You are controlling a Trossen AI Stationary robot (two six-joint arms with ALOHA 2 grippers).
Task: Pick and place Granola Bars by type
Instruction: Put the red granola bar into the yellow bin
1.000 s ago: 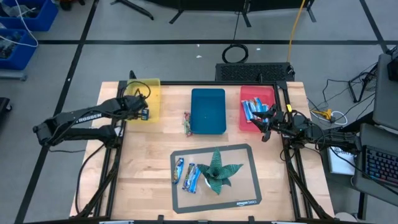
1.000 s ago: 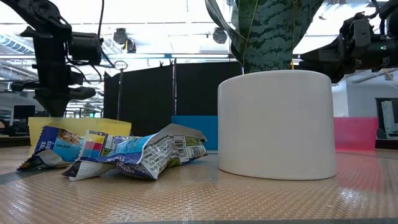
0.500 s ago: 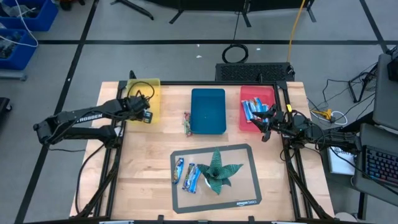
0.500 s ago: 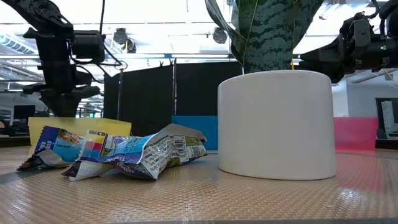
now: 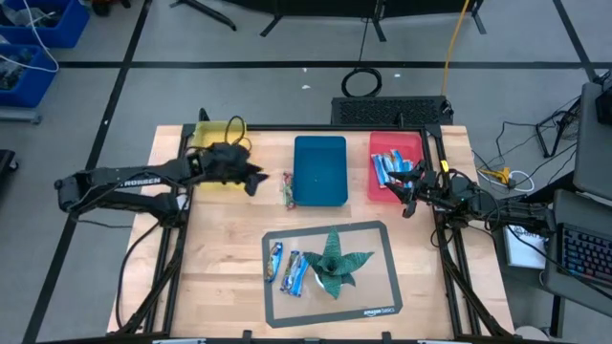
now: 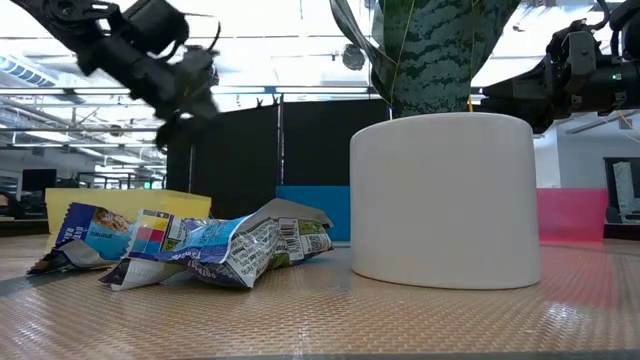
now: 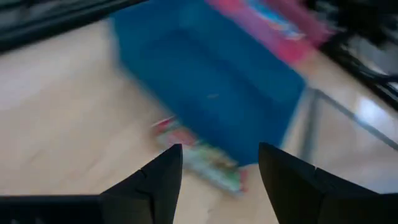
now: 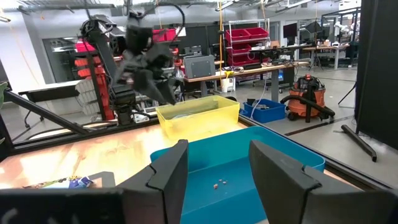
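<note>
Several blue-wrapped granola bars (image 5: pixel 386 165) are being held in the red plastic tray (image 5: pixel 417 143); the open left hand (image 5: pixel 251 178) is being suspended, empty, near the blue tray (image 5: pixel 319 170).

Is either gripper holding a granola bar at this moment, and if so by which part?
No. The left gripper is open and empty above the green-red bar; the right gripper is open and empty too.

Left gripper (image 7: pixel 214 171) jaws apart; right gripper (image 8: pixel 214 163) likewise
</note>
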